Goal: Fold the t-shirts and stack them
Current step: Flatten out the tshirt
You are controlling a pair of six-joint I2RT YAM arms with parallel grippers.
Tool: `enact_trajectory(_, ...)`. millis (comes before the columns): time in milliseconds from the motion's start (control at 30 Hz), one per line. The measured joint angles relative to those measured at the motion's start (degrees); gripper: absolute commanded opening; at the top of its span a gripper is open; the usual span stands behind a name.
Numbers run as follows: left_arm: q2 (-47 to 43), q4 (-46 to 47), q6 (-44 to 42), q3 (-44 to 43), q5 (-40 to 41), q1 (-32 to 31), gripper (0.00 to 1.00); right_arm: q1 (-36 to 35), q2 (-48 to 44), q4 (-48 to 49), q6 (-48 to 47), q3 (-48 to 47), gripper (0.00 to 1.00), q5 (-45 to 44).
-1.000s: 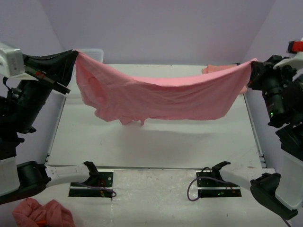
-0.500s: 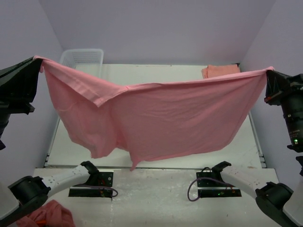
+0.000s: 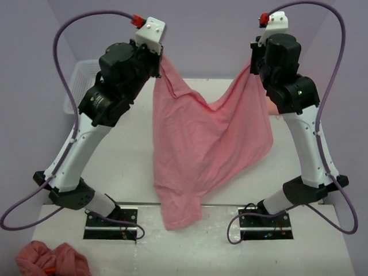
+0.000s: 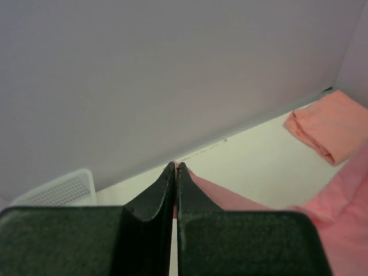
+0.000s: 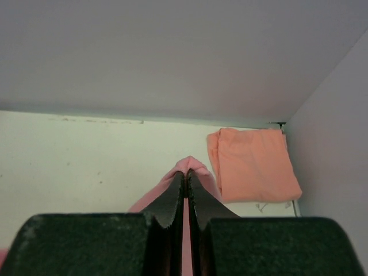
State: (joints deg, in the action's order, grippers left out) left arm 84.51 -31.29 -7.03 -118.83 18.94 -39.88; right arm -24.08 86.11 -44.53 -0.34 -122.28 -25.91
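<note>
Pink shirt [image 3: 201, 144], soft and creased, sags in a V over the counter [image 3: 115, 167] between 2 upreared arms; left gripper [image 4: 175, 167] and right gripper [image 5: 185, 175] each clamp a top corner. Orange shirt [image 5: 253, 164] lies folded at back right.

The white table [image 3: 126, 155] carries a folded orange shirt [image 5: 253, 164] lying flat in its far right corner, a white basket [image 3: 77, 77] at the far left, and a crumpled pink heap [image 3: 52, 260] at the near left.

Hanging shirt [image 3: 201, 144] centre; folded shirt [image 5: 253, 164] back right; basket [image 3: 80, 75] back left.
</note>
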Motion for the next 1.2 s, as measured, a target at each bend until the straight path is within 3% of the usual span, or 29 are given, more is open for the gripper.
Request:
enact_trajectory(200, 2.12, -3.02, -1.31, -5.27, 0.81, 0.28, 0.00, 0.13, -0.31, -1.14, -1.05, 0.00, 0.00, 0.24)
enact_trajectory(467, -14.49, -4.44, 0.44, -5.03, -1.20, 0.50, 0.00, 0.04, -18.08, -1.62, -0.57, 4.96, 0.00, 0.07)
enact_trajectory(700, -22.97, -6.25, 3.80, -9.84, -9.68, 0.50, 0.00, -3.04, -28.96, -4.79, 1.53, 4.76, 0.00, 0.04)
enact_trajectory(967, -22.80, -6.19, 7.69, -9.40, -13.18, 0.61, 0.00, -3.78, -29.59, -7.74, 4.28, 4.35, 0.00, 1.22)
enact_trajectory(1200, -9.51, -4.35, 7.93, -4.31, -3.17, 0.85, 0.00, -3.78, -21.16, -2.93, 6.82, 21.59, 0.00, 1.70)
